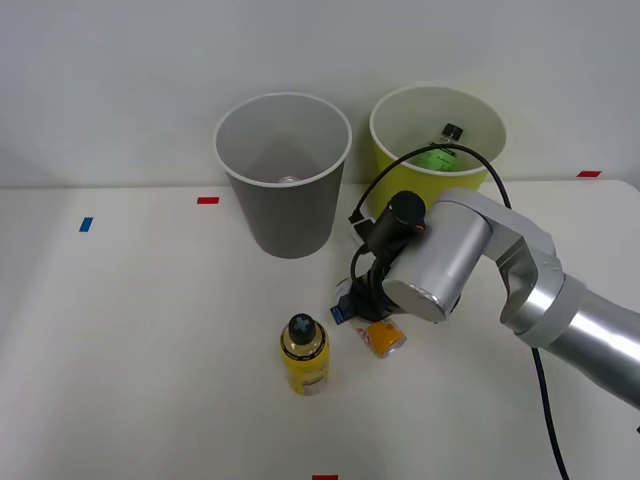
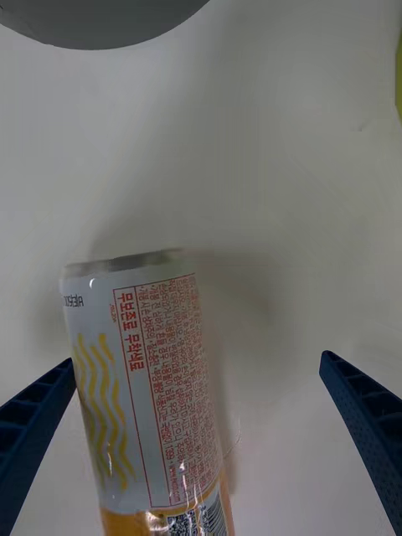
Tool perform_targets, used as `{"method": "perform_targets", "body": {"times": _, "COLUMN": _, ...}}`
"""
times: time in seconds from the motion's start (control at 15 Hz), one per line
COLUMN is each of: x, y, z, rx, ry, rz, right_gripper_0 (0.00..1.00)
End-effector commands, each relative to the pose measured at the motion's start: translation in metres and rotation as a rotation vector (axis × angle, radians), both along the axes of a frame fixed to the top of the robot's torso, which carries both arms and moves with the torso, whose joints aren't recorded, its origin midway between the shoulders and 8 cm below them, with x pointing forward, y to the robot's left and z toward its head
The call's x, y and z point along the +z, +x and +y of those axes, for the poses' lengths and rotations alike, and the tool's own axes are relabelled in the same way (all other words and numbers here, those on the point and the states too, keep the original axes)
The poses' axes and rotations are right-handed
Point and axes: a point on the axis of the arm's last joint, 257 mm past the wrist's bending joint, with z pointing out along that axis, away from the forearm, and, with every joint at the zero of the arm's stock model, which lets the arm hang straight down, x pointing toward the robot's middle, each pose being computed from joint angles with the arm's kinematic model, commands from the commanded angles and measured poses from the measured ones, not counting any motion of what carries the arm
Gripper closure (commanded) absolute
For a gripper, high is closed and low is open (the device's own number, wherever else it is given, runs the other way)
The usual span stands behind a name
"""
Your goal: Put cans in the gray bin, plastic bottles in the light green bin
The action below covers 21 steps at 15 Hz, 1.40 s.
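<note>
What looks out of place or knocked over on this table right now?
The can lies on its side on the table, between the open fingers of the tool, while the yellow bottle beside it stands upright. Nothing looks spilled or damaged.

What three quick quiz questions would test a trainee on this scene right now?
1. True or false: the right gripper is shut on the can.
2. Which bin holds the green-label bottle: A) gray bin B) light green bin?
3. Is the yellow bottle standing or lying on the table?

Key: 1 false, its fingers are spread, can lying between them. 2 B. 3 standing.
</note>
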Motion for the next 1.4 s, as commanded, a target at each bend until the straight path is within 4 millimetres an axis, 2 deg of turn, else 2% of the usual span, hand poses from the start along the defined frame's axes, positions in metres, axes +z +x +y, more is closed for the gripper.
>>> {"method": "perform_targets", "body": {"times": 0.07, "x": 0.0, "y": -0.003, "z": 0.009, "rx": 0.011, "ry": 0.038, "rz": 0.013, "right_gripper_0": 0.0}}
{"method": "perform_targets", "body": {"times": 0.4, "x": 0.003, "y": 0.0, "z": 0.014, "rx": 0.022, "ry": 0.059, "rz": -0.001, "right_gripper_0": 0.0}}
{"method": "perform_targets", "body": {"times": 0.8, "x": -0.008, "y": -0.007, "z": 0.011, "rx": 0.033, "ry": 0.032, "rz": 0.007, "right_gripper_0": 0.0}}
{"method": "perform_targets", "body": {"times": 1.2, "x": -0.011, "y": -0.004, "z": 0.029, "rx": 0.064, "ry": 0.092, "rz": -0.036, "right_gripper_0": 0.0}}
{"method": "perform_targets", "body": {"times": 1.4, "x": -0.012, "y": -0.002, "z": 0.029, "rx": 0.066, "ry": 0.094, "rz": -0.053, "right_gripper_0": 0.0}}
